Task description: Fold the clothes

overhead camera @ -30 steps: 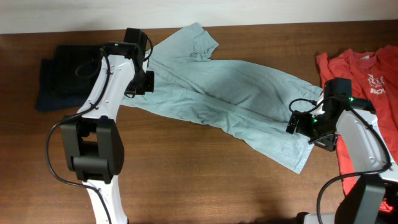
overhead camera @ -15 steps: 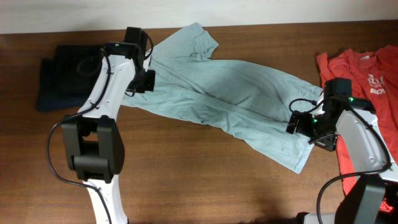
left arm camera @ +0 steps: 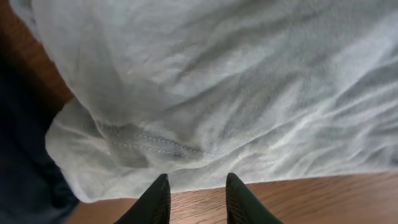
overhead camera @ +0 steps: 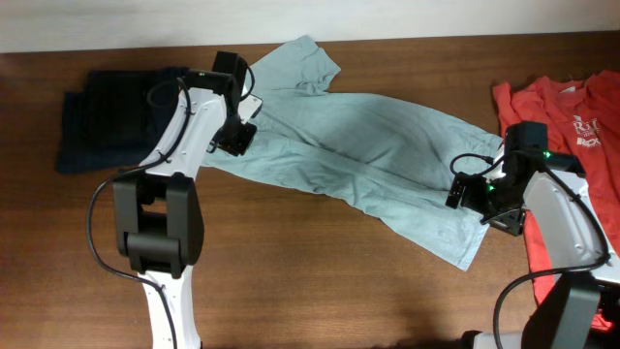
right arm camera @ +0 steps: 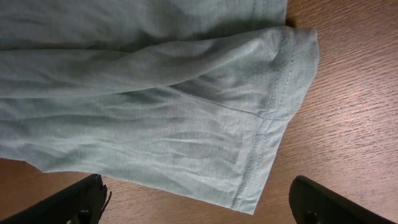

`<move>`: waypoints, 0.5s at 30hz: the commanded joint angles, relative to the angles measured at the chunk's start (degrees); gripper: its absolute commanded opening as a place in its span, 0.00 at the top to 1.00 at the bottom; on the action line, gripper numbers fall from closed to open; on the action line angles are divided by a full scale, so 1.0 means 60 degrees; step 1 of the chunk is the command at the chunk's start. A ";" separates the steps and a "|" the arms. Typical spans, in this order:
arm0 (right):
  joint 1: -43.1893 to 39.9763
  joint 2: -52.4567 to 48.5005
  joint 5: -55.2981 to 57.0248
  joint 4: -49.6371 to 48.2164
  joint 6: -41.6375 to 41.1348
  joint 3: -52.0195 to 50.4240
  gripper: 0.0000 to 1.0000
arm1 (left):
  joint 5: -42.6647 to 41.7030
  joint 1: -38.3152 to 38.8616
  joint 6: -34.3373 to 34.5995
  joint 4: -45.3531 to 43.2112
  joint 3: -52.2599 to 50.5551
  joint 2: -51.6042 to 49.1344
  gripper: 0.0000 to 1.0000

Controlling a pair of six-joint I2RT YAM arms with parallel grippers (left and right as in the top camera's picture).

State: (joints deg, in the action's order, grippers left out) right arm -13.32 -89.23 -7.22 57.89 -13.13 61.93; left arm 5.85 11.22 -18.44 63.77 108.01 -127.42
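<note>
A pale green T-shirt point(overhead camera: 368, 136) lies spread diagonally from the back middle of the table to the front right. My left gripper point(overhead camera: 239, 139) hangs at the shirt's left edge. In the left wrist view its fingers point(left arm camera: 198, 190) are open and empty over bare wood, just short of the shirt's edge point(left arm camera: 236, 81). My right gripper point(overhead camera: 475, 197) hovers at the shirt's lower right part. In the right wrist view its fingers point(right arm camera: 198, 186) are wide open and empty on either side of a corner of the bottom hem.
A red T-shirt point(overhead camera: 572, 107) lies at the right edge, under my right arm. A folded dark navy garment point(overhead camera: 107, 116) sits at the back left, its edge showing in the left wrist view point(left arm camera: 18, 155). The wooden table point(overhead camera: 320, 281) is bare in front.
My left gripper has moved right and slightly forward, from beside the dark garment to the shirt's left edge. The right arm and the shirt have not moved.
</note>
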 commanded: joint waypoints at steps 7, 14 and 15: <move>-0.0036 -0.0033 -0.0051 -0.0004 0.0004 -0.0040 0.01 | -0.0616 -0.0018 -0.1705 -0.0211 0.0076 -0.0714 0.69; -0.0036 -0.0033 -0.0051 -0.0004 0.0004 -0.0040 0.01 | -0.0579 0.0004 -0.1949 -0.0339 0.0076 -0.0710 0.61; -0.0036 -0.0033 -0.0051 -0.0007 0.0004 -0.0040 0.01 | -0.0579 0.0007 -0.1949 -0.0339 0.0076 -0.0710 0.59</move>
State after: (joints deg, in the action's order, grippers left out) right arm -13.32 -89.23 -7.22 57.89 -13.13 61.93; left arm 3.40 11.20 -28.29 61.84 108.01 -131.35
